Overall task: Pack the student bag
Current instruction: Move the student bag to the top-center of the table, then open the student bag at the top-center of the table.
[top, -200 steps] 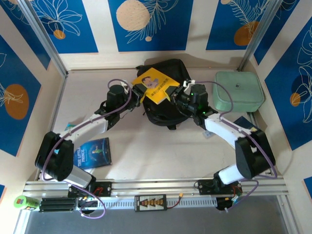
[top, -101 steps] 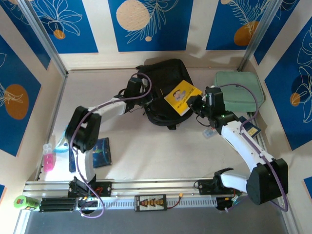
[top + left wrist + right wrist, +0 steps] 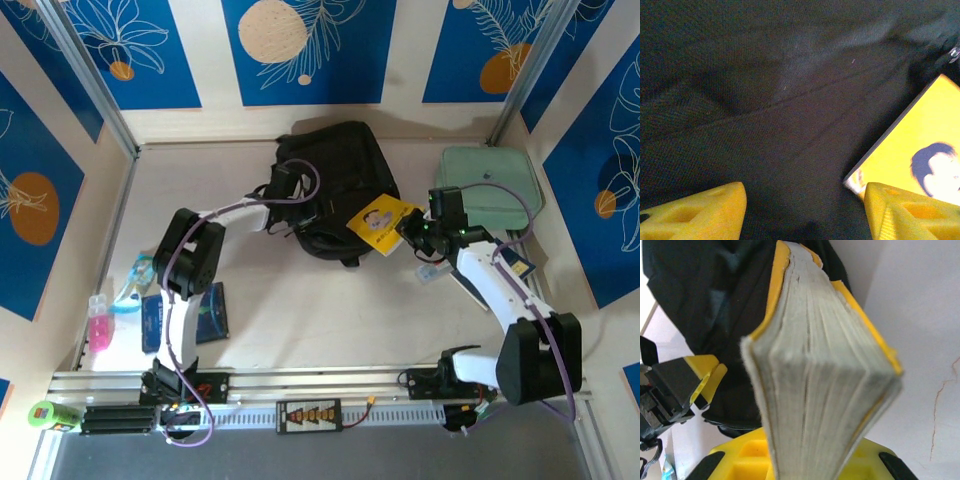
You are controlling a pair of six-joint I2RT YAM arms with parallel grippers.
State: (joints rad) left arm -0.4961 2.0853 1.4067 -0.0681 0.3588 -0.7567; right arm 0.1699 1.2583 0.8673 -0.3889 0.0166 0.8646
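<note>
Two grippers, one bag. Item: large black soft fabric backpack (image 3: 335, 170), lying at the back centre of the pale table (image 3: 300, 290), with a mint-green rounded zip case (image 3: 488, 185) near its right side. Item: left gripper (image 3: 287, 195), at the backpack's left edge, yellow fingers (image 3: 695, 210) spread apart over black fabric, nothing between them. Item: right gripper (image 3: 410, 232), clamped on a yellow paperback book (image 3: 380, 220) at the backpack's right edge. Item: blue book (image 3: 190, 312), flat beside the left arm.
</note>
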